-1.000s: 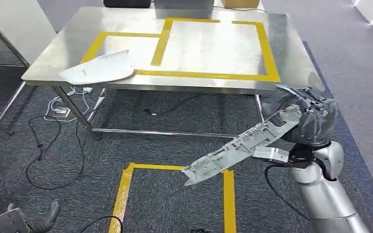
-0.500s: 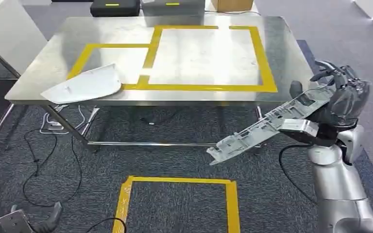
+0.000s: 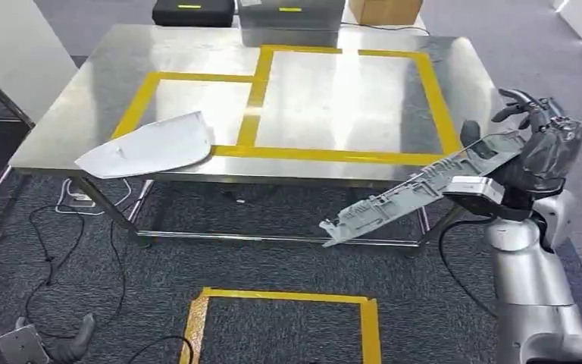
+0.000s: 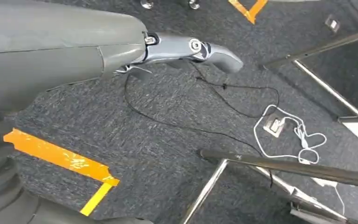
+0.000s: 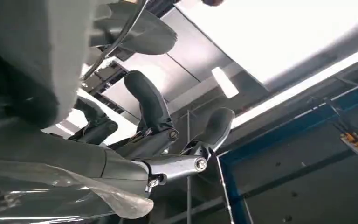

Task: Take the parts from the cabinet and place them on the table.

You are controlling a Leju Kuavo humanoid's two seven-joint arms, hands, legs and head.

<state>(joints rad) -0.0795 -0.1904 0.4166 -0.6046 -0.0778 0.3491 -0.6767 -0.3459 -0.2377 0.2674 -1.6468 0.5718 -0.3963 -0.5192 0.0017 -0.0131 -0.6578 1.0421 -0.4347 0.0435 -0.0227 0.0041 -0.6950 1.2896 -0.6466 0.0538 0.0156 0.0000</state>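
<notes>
A: Closing on the bench, is it? Against the picture a second ago the whole scene has slid down and toward us, so the robot has walked forward; the things themselves have not moved.

B: Agreed. The white curved panel lies on the near left of the bench, overhanging the edge as before, beside the yellow tape outline. I judge one part is delivered and the second is on its way.

A: Where is that second one?

B: The long grey ribbed part is in the right hand, fingers clamped on its upper end. It slants down and left, its free end hanging below the bench edge over the carpet, not yet above the top.

A: And the arm?

B: Right forearm upright, hand raised near the bench's near right corner. The left hand hangs low over the carpet, holding nothing, thumb straight; whether its other fingers are apart I cannot tell.
</notes>
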